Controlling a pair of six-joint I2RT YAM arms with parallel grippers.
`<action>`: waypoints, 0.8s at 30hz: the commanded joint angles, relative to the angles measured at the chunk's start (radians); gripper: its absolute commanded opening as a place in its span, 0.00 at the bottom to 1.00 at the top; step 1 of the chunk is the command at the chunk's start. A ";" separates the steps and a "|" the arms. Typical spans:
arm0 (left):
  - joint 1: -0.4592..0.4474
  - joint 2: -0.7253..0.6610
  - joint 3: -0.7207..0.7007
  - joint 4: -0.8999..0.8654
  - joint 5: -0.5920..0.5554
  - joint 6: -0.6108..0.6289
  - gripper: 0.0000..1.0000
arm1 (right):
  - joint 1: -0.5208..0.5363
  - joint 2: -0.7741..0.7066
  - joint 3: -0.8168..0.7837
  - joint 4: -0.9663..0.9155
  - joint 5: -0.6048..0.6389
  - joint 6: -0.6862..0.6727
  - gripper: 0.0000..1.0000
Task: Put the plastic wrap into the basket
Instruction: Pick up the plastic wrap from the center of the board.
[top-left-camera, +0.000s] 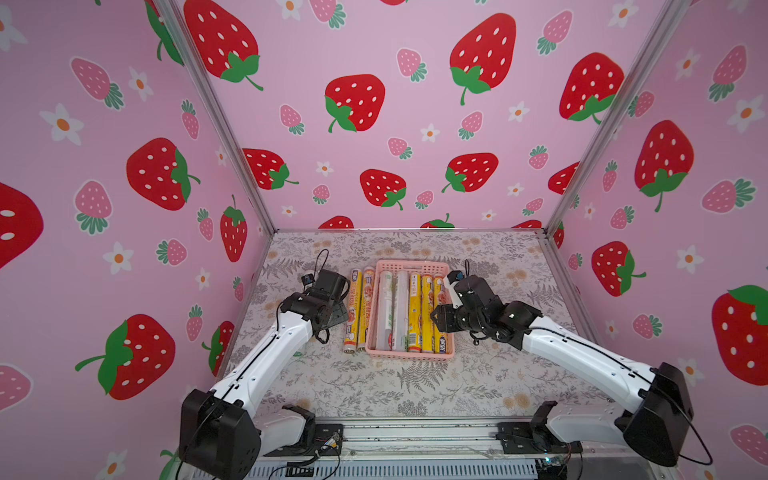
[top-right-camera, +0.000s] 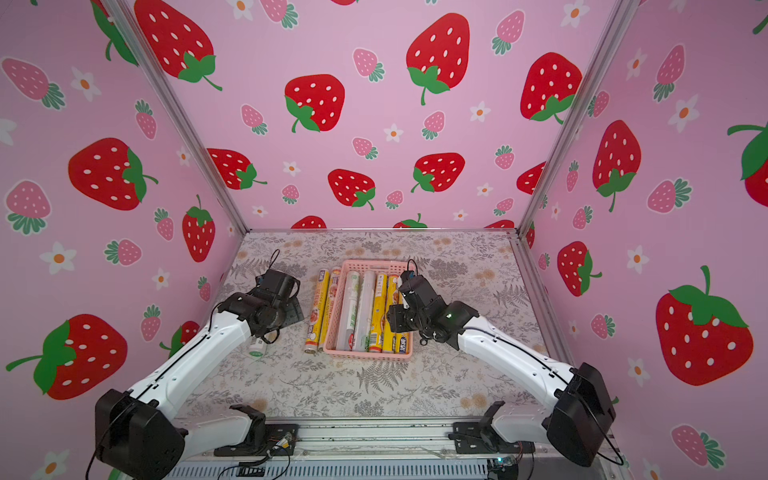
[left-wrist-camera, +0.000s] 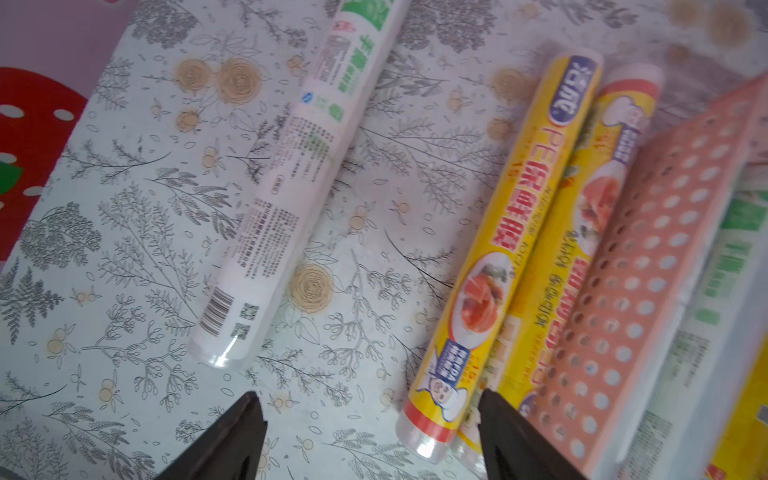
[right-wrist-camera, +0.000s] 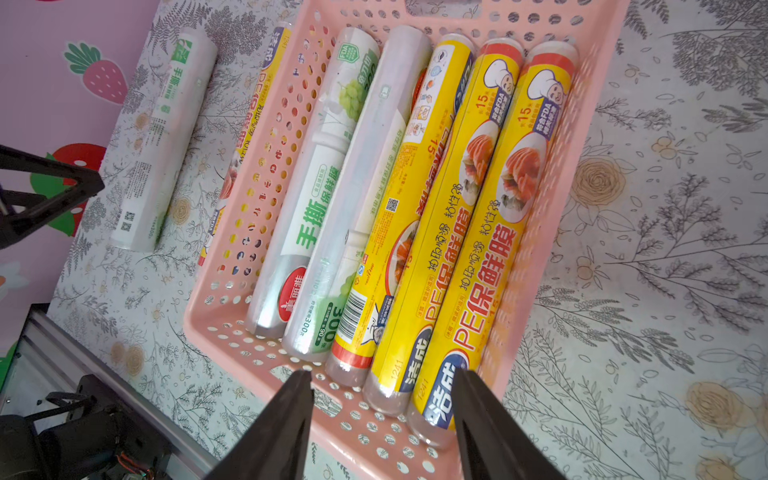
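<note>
Basket (top-left-camera: 411, 266): five plastic wrap rolls (top-left-camera: 400, 311) are contained.
Outside, 9 o'clock: two yellow rolls (top-left-camera: 353, 309); one white roll (top-right-camera: 257, 348), partly covered by left arm (top-right-camera: 216, 345).
Left gripper (left-wrist-camera: 369, 395): spread, empty.
Right gripper (right-wrist-camera: 383, 372): spread, empty.

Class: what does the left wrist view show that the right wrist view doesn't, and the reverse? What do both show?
Left wrist only: two yellow rolls beside the basket, unscreened by its wall. Right wrist only: five rolls side by side inside it, plus the right gripper. Both: the white roll on the table and the basket's perforated wall.
</note>
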 joint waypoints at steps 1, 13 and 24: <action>0.097 0.001 -0.031 0.060 0.031 0.038 0.87 | -0.005 0.004 0.027 0.029 -0.007 -0.001 0.59; 0.269 0.108 -0.027 0.125 0.032 0.114 0.89 | -0.010 0.004 -0.020 0.038 -0.002 -0.007 0.61; 0.405 0.263 -0.021 0.198 0.169 0.189 0.88 | -0.025 -0.008 -0.037 0.040 0.004 0.014 0.62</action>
